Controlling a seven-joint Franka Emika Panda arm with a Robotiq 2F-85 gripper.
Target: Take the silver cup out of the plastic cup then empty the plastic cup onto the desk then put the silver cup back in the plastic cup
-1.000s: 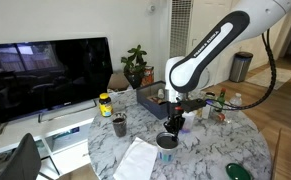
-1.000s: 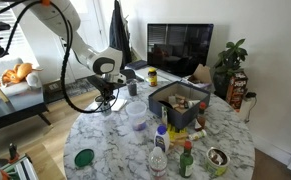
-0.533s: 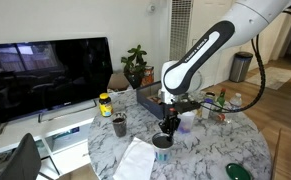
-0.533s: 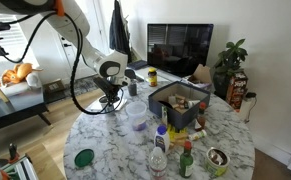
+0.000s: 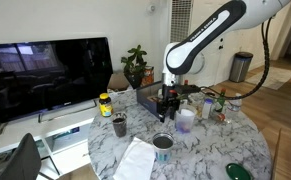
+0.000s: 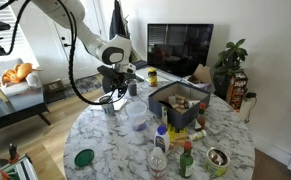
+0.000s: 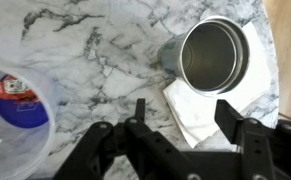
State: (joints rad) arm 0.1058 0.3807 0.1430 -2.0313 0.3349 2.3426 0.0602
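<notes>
The silver cup (image 7: 213, 55) stands upright and empty on the marble desk (image 7: 85, 50), its base at the corner of a white paper (image 7: 200, 115). My gripper (image 7: 185, 118) hangs open above it with nothing between the fingers. In both exterior views the gripper (image 5: 166, 103) (image 6: 113, 92) is raised clear of the silver cup (image 5: 163, 143) (image 6: 109, 105). The pale plastic cup (image 7: 15, 110) (image 5: 185, 120) (image 6: 137, 113) stands apart from it, with a blue and a red item showing inside.
A dark brown cup (image 5: 119, 125) and a yellow-lidded jar (image 5: 105, 104) sit toward the TV side. A dark box of items (image 6: 180, 103), bottles (image 6: 158, 160) and a green lid (image 6: 83, 157) crowd other parts of the desk. The white paper (image 5: 137, 160) lies at the near edge.
The gripper has opened, left the silver cup standing on the desk, and risen above it.
</notes>
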